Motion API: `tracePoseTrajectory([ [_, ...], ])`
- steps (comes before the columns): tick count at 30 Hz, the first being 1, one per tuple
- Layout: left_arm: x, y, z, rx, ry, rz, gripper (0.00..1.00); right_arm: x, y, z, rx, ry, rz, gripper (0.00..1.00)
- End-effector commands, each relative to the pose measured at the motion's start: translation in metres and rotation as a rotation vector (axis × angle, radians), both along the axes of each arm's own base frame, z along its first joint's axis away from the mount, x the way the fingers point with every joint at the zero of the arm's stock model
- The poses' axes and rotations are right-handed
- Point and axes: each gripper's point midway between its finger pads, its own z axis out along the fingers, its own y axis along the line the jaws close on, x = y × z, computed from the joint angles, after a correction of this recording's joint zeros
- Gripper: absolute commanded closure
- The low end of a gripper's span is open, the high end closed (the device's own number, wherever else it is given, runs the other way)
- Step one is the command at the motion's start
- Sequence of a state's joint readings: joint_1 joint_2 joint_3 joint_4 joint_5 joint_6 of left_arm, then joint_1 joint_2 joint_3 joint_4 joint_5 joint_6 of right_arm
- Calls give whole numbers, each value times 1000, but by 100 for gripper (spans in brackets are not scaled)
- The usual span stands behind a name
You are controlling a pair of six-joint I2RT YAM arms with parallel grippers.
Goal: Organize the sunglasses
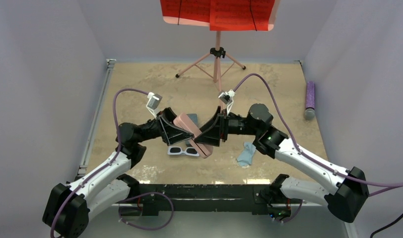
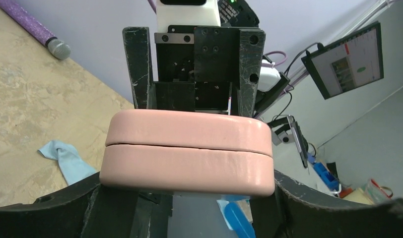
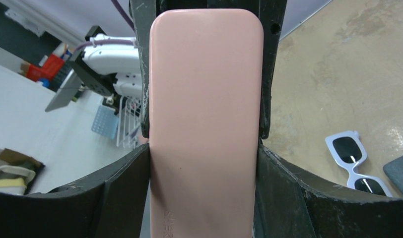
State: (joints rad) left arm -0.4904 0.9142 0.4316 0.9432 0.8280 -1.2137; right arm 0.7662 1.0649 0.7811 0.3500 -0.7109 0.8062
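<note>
Top external view: the sandy bench (image 1: 140, 79) carries everything, and both arms meet over its middle. The right hand (image 3: 204, 148) clamps the long sides of the pink case (image 1: 189, 130). The left hand (image 2: 187, 184) flanks the same case closely and pinches it. One grey-blue case (image 1: 193, 118) lies at 12 o'clock of the pink one, and one light blue cloth (image 1: 246, 153) lies at 4 o'clock. One pair of white sunglasses (image 1: 183, 150) lies at 6 o'clock, just beside the pink case, front facing up. They look light, rigid and easily scratched, so the chunky bridge or a temple seems the safest hold. No second pair shows.
</note>
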Motion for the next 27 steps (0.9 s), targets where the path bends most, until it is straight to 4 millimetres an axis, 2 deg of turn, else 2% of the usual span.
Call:
tracePoseTrajectory([
  [1,-19,3,30,-26,-154,-58,100,-5,-6,-1,-68,-125,28,26],
  [6,-23,3,33,-11,-173,-90,100,-9,-3,-8,-92,-113,80,24],
  [18,-17,-3,32,29,-166,-113,100,-20,3,-10,-116,-109,161,25],
  [27,-19,-4,33,36,-180,-137,100,-18,8,-14,-150,-92,162,17],
])
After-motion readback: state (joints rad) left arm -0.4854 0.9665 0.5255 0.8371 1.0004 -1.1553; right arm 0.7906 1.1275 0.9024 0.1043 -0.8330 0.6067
